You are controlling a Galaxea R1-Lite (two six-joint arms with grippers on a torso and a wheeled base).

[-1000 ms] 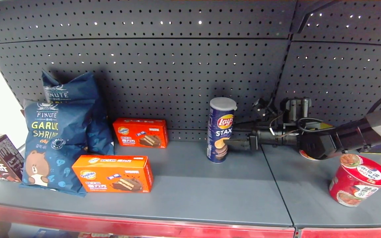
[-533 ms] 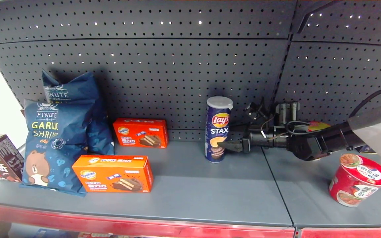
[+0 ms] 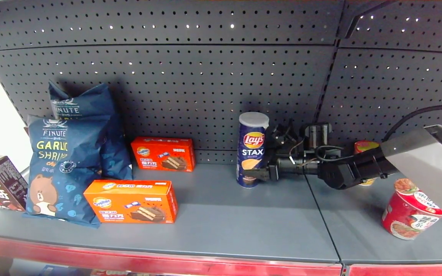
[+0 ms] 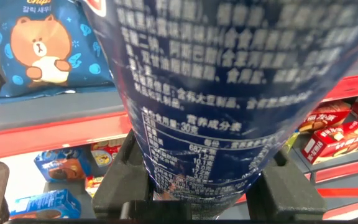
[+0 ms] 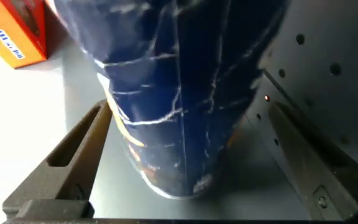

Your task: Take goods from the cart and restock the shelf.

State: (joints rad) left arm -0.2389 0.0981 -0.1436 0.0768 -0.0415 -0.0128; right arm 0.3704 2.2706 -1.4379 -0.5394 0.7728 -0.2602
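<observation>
The blue chip can (image 3: 252,149) stands upright on the grey shelf (image 3: 221,230), close to the pegboard back panel (image 3: 190,88). Its grey lid is fitted, so the contents cannot be seen. From the right wrist view it cannot be told whether the can's base (image 5: 179,180) rests on the shelf.

The right pincer (image 3: 257,174) reaches the can from its right side, low on the body. Its fingers (image 5: 73,155) are open around the can, one on each side.

The left pincer (image 4: 204,146) is clamped on a second blue can (image 4: 216,74), whose printed wall stands between the two fingers.

Positions relative to the blue chip can:
- Left, by the back panel: rear orange box (image 3: 162,154), closed.
- Left and nearer the shelf front: front orange box (image 3: 131,201), closed.
- Farther left: two blue snack bags (image 3: 61,168), sealed, one behind the other.
- Far left: dark box (image 3: 0,188).
- Right and well apart, near the shelf front: red noodle cup (image 3: 413,209), lid sealed.
- Right, behind the right arm: another lidded cup (image 3: 365,147), partly hidden.
</observation>
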